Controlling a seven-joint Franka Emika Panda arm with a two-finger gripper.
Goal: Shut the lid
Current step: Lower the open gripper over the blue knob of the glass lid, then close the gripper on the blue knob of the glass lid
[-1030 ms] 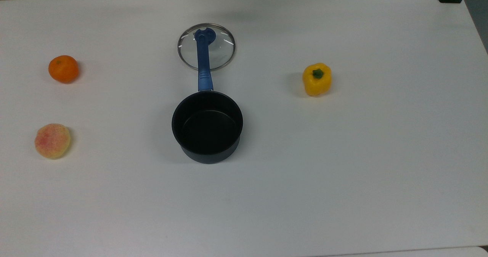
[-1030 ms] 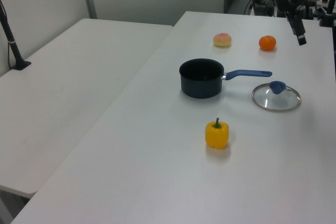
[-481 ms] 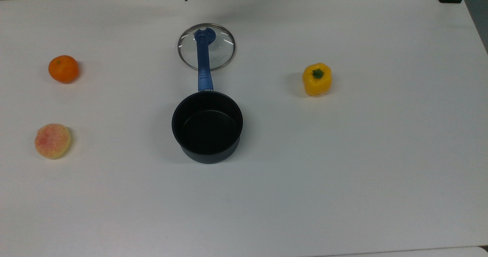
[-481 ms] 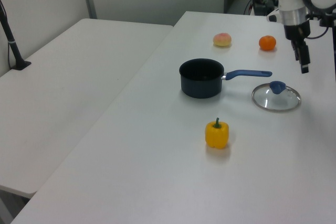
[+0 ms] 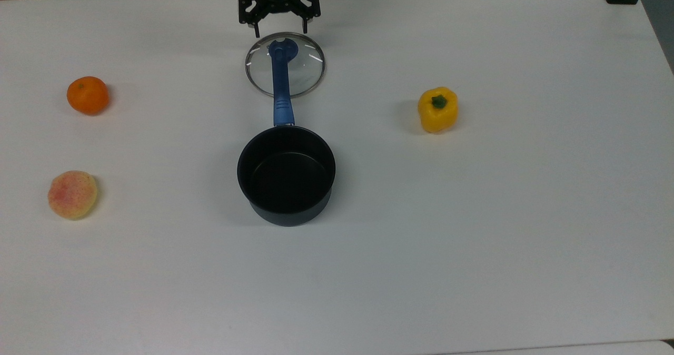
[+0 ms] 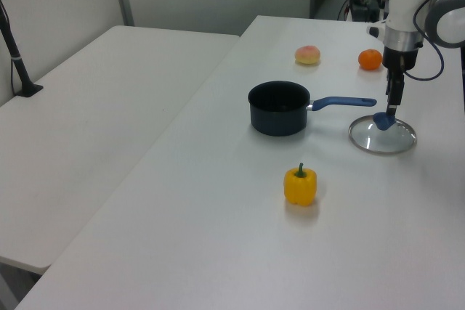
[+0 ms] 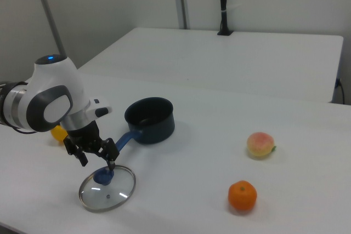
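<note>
**A:** Where is the glass lid (image 5: 285, 65)?

**B:** It lies flat on the white surface (image 5: 474, 213), upper centre of the top view. In the right view it sits at the lower left (image 7: 107, 188); in the left view, right of centre (image 6: 383, 135). Its blue knob (image 6: 383, 120) points up.

**A:** And the pot?

**B:** The dark saucepan (image 5: 286, 174) stands open at the centre of the top view. Its long blue handle (image 5: 280, 89) reaches over the lid toward the top edge of the frame.

**A:** What is the arm doing?

**B:** The gripper (image 5: 279, 27) hangs at the top centre of the top view, by the lid's far rim. The jaws are spread apart, holding nothing. In the right view one fingertip (image 7: 111, 164) sits just above the knob.

**A:** Anything else?

**B:** In the top view, a yellow bell pepper (image 5: 437, 109) at right, an orange (image 5: 87, 95) at upper left, and a peach (image 5: 72, 194) at lower left.
</note>
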